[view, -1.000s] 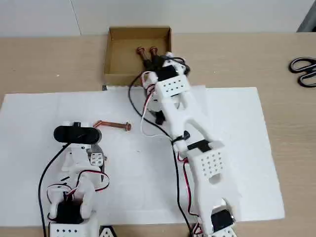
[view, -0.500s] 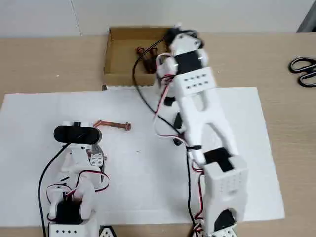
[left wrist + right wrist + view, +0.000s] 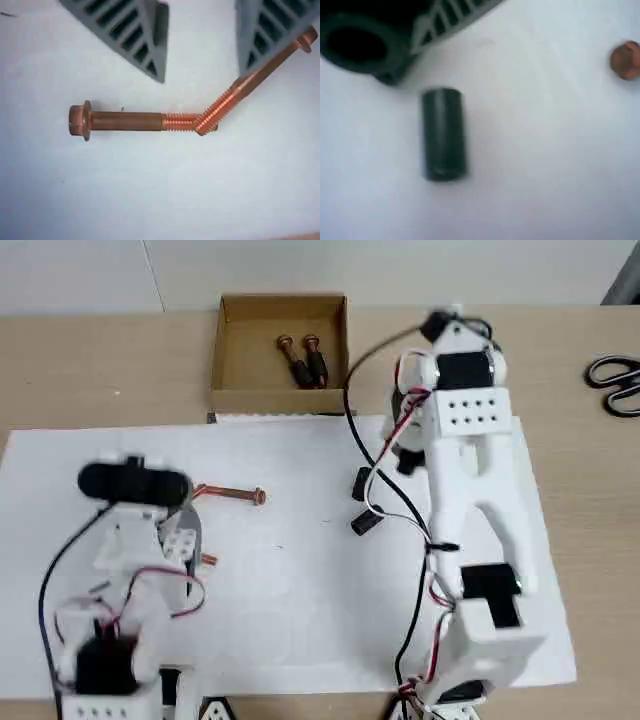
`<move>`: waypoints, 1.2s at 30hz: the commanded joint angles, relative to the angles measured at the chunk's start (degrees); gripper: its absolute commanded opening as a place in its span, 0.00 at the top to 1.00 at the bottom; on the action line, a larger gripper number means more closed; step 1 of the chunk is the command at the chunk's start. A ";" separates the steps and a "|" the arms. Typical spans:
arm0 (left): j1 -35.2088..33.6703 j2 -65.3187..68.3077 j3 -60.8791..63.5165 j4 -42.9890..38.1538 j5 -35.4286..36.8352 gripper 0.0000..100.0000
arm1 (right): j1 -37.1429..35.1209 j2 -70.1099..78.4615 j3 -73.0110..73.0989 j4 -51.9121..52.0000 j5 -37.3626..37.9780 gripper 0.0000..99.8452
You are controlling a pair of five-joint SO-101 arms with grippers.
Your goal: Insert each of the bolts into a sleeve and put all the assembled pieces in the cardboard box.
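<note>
Two assembled pieces now lie uncovered in the cardboard box. One second ago the right arm stretched over them; since then it has swung off to the side, out of the box. The box is now well apart from the right gripper, which hangs over the white paper. Near this gripper two black sleeves lie on the paper, close to each other and not touching it. Whether this gripper is spread or pressed together, I cannot tell.

The left arm has also shifted a little outward. The left gripper is spread wide and holds nothing. Below it two copper bolts lie on the paper, in the same place as before, with their threaded ends meeting in a V. One bolt lies just ahead of the tips. The other runs slanted along one finger; whether it touches that finger I cannot tell.
</note>
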 commanded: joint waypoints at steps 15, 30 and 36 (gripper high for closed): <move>3.43 44.92 -27.74 0.00 -25.93 0.90 | 17.54 -20.97 30.07 -1.89 8.00 1.00; 3.52 77.71 -54.81 13.10 -61.98 0.90 | 19.82 -27.38 45.10 -7.25 8.53 1.00; 3.52 87.03 -62.37 22.33 -68.92 0.90 | 19.74 -28.88 48.26 -11.03 8.62 1.00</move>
